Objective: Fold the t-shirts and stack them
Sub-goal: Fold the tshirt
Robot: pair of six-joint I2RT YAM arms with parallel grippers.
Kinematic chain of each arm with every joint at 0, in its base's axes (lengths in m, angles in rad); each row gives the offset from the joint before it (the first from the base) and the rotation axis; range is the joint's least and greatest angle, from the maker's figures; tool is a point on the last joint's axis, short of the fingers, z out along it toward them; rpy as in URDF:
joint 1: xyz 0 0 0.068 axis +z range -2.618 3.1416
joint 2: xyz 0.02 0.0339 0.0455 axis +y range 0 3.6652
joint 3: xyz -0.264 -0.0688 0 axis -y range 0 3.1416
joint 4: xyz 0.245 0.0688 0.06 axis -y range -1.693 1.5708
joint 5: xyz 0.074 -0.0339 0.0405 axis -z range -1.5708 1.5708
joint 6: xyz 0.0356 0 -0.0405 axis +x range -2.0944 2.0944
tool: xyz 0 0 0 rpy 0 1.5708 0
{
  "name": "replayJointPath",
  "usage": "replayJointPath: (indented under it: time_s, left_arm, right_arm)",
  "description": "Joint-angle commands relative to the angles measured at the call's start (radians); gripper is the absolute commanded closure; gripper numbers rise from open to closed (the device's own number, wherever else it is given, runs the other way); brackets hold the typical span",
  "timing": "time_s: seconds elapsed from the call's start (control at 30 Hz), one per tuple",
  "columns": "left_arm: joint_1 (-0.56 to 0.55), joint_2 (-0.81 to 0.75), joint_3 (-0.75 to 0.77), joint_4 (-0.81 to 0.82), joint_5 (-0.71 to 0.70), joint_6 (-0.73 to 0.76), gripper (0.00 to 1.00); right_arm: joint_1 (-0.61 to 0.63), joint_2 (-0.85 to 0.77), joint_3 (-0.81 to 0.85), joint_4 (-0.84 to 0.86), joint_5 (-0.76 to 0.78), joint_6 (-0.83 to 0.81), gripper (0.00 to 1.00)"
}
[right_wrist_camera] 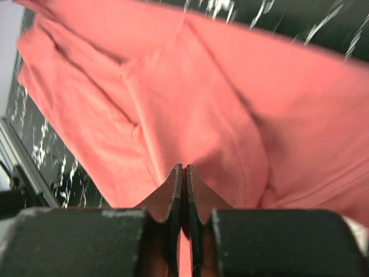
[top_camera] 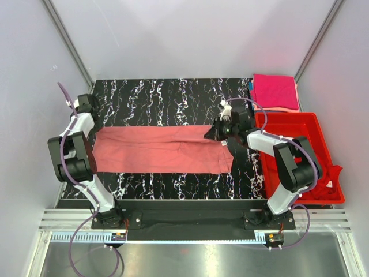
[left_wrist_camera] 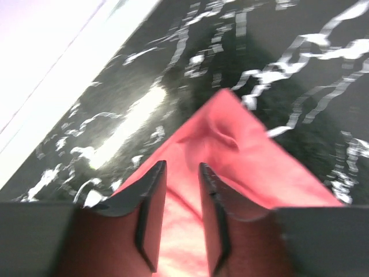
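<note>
Gripping the salmon-pink t-shirt's [top_camera: 161,149] corner is the right end effector [right_wrist_camera: 183,169].

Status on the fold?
Right gripper shut on salmon shirt. Left gripper parted over its corner, grip unclear. Shirt a long strip across table; red bin apart at right.

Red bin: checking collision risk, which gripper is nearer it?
Right. The right gripper grips the salmon t-shirt just left of the red bin; the left gripper is at the shirt's opposite end.
</note>
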Motion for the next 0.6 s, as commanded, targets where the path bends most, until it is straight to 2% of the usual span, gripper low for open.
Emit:
replayJointPath:
  time_s: [0.0,0.03,0.1,0.2,0.3,0.33,0.37,0.5,0.57]
  left_arm:
    - [0.007,-0.064,-0.014,-0.036,-0.153,-0.061,0.59]
    - [0.008,-0.075,-0.023,-0.042,-0.168,-0.073,0.56]
    - [0.007,-0.116,-0.032,-0.056,-0.179,-0.096,0.41]
    - [0.007,-0.161,-0.041,-0.044,-0.137,-0.098,0.39]
    - [0.007,-0.167,-0.052,0.025,0.030,-0.060,0.39]
    - [0.007,-0.156,-0.049,0.045,0.166,-0.023,0.39]
    - [0.005,-0.138,-0.038,0.044,0.216,-0.017,0.39]
    - [0.007,-0.031,0.048,-0.028,0.288,-0.010,0.39]
    - [0.007,0.008,0.054,-0.051,0.279,-0.009,0.39]
  right_arm:
    - [0.035,-0.040,-0.035,0.007,-0.008,0.004,0.89]
    - [0.040,-0.049,-0.038,-0.003,-0.009,0.006,0.85]
    - [0.040,-0.081,-0.036,-0.045,-0.008,0.015,0.77]
    - [0.043,-0.124,-0.013,-0.102,0.018,0.027,0.67]
    - [0.043,-0.105,0.034,-0.141,0.034,0.032,0.60]
    - [0.046,-0.088,0.048,-0.145,0.031,0.030,0.59]
    - [0.049,-0.068,0.078,-0.147,0.023,0.020,0.58]
    - [0.066,0.108,0.204,-0.231,0.031,-0.020,0.49]
    - [0.069,0.144,0.247,-0.265,0.058,-0.042,0.47]
